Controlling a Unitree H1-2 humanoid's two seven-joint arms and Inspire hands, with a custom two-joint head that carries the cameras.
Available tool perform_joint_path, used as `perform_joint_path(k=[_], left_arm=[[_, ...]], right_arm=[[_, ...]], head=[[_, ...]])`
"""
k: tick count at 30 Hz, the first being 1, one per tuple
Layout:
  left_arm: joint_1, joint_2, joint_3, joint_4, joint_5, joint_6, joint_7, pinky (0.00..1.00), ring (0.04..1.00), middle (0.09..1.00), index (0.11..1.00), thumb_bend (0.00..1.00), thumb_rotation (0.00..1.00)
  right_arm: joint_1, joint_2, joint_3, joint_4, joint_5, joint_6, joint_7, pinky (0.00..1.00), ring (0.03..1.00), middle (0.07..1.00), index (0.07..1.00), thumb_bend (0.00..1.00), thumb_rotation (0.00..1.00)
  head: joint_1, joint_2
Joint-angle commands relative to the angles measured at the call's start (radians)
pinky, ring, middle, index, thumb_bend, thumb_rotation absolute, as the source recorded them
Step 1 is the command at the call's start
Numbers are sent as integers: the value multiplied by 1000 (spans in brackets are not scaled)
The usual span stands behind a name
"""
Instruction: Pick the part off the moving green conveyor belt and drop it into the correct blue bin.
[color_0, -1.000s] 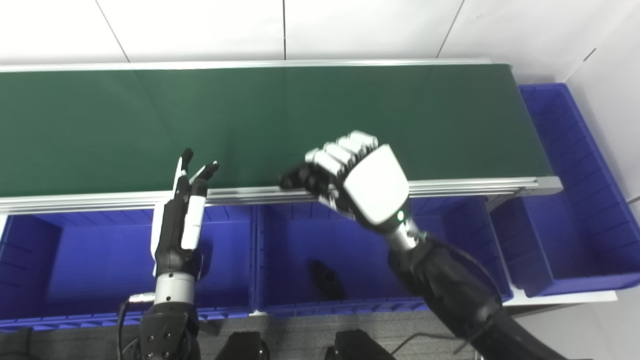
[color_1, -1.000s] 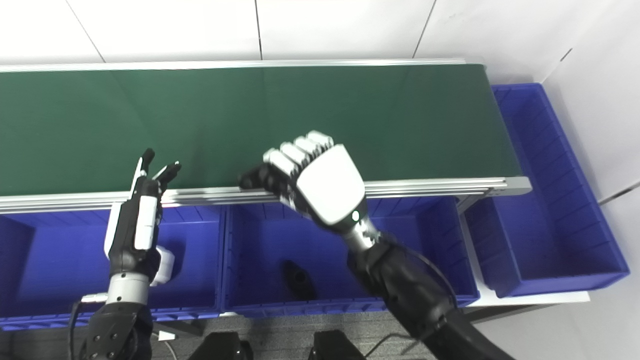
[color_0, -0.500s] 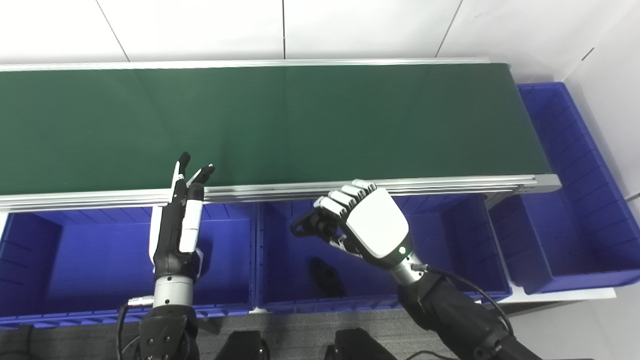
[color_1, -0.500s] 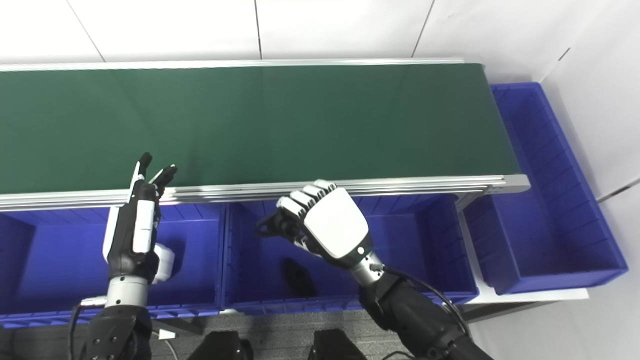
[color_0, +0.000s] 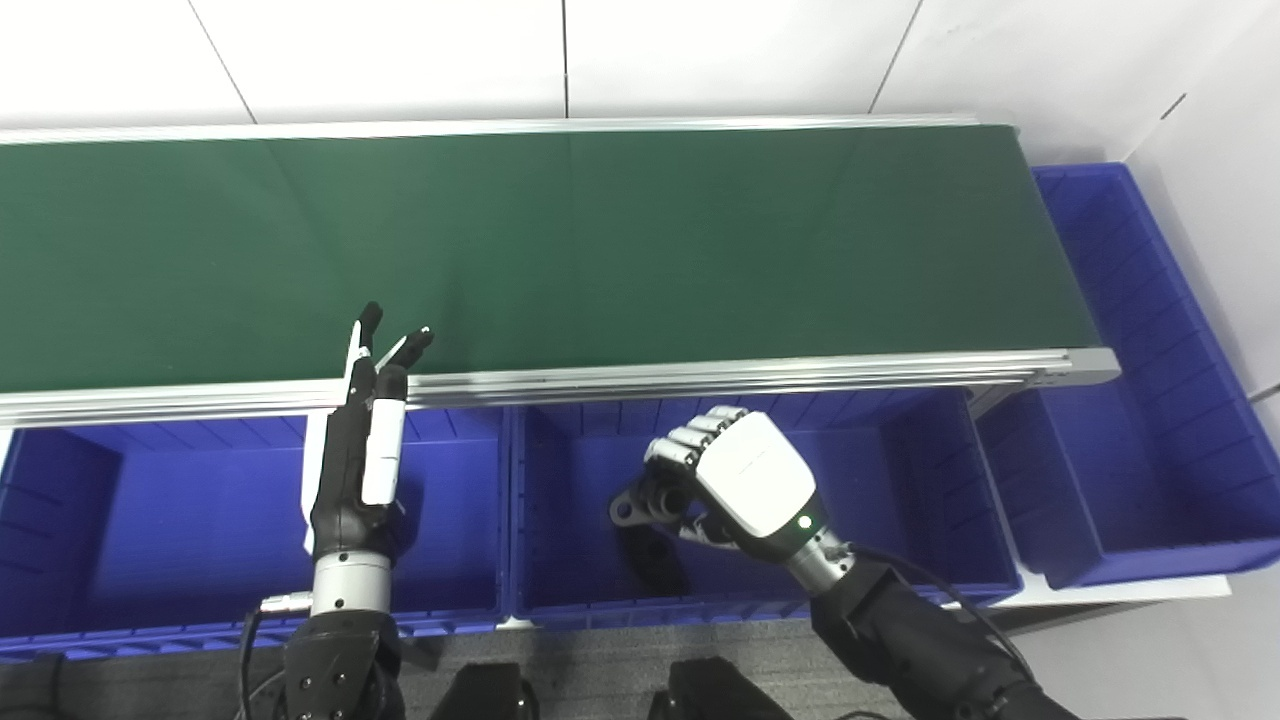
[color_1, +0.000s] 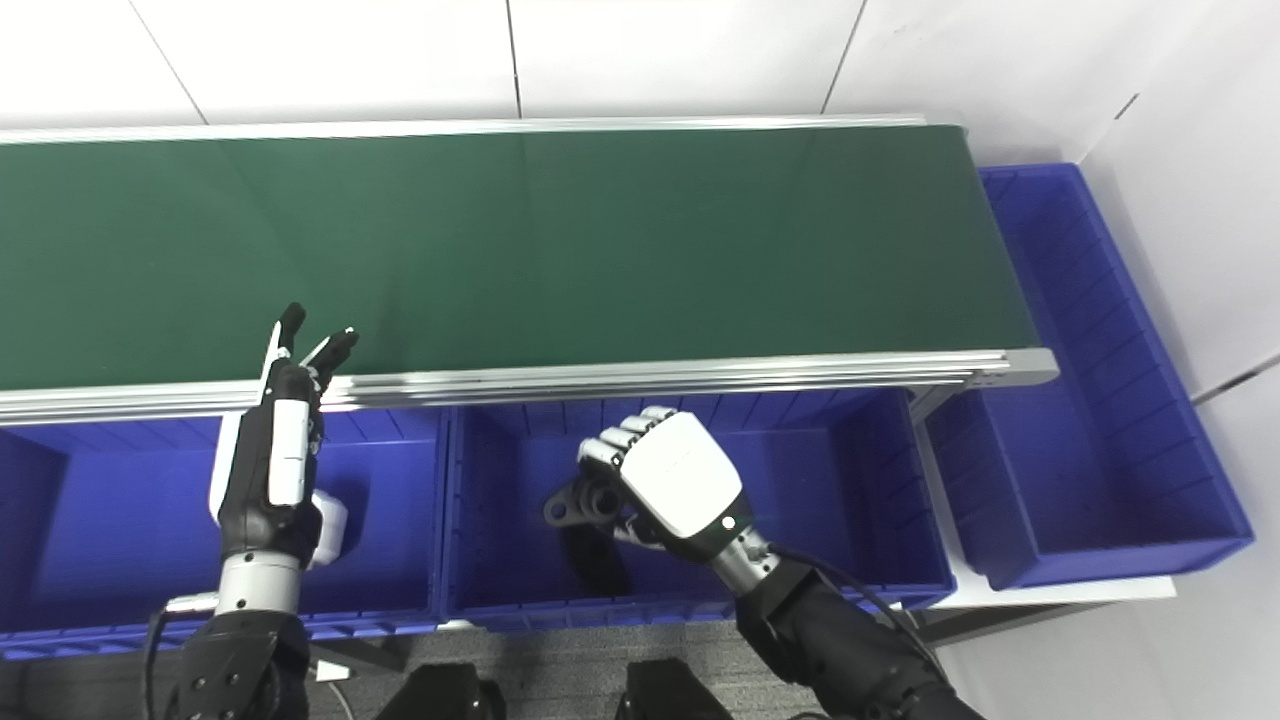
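The black part (color_1: 575, 505), a small piece with a round eyelet at its left end, sat in the curled fingers (color_1: 612, 458) of the right hand (color_1: 668, 488), which were closed around it so that only the eyelet end stuck out to the left. Hand and part were above the inside of the middle blue bin (color_1: 860, 480), below the level of the conveyor's rail. Directly beneath the held part another black part (color_0: 660, 565) lay on that bin's floor, near its front wall.

To the left, the left hand (color_0: 362, 450) stood upright over the left blue bin (color_0: 120, 500), holding nothing, its fingers (color_0: 368, 325) spread apart and pointing up, their tips reaching past the aluminium rail (color_0: 700, 375) at the near edge of the green conveyor belt (color_0: 600, 240). A white object (color_1: 328, 528) showed in the left bin just beside that wrist in the right eye view; what it was could not be told.

The belt's surface ran across the whole width of the view, ending at the right above a third blue bin (color_0: 1150, 400) set at the conveyor's end, turned lengthwise against the white wall (color_0: 1220, 180).
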Motion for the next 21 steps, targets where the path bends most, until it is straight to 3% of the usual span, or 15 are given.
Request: perform_joint_path(k=[1, 2, 6, 17, 21], left_arm=[[-2, -8, -3, -27, -3, -33, 7, 1000, 911, 849, 1000, 551, 961], [-2, -9, -2, -26, -5, -36, 8, 1000, 909, 845, 1000, 542, 951], [-3, -6, -3, -27, 10, -26, 8, 1000, 901, 840, 1000, 560, 967], [-3, -6, -3, -5, 5, -53, 8, 1000, 903, 842, 1000, 538, 948], [2, -12, -3, 7, 8, -65, 13, 1000, 902, 844, 1000, 548, 954]], right_arm=[[-6, 5, -5, -18, -23, 51, -9, 693, 744, 813, 873, 944, 672], [-6, 6, -4, -17, -32, 58, -14, 763, 800, 865, 911, 956, 713], [-2, 7, -5, -32, -39, 65, -11, 851, 858, 918, 930, 983, 728], [-6, 4, -2, -27, -47, 57, -33, 815, 839, 916, 924, 1000, 739], [-6, -4, -2, -47, -26, 14, -61, 774, 820, 900, 908, 995, 733]], head=[[2, -1], [1, -1], [2, -2], [9, -17], [29, -37]])
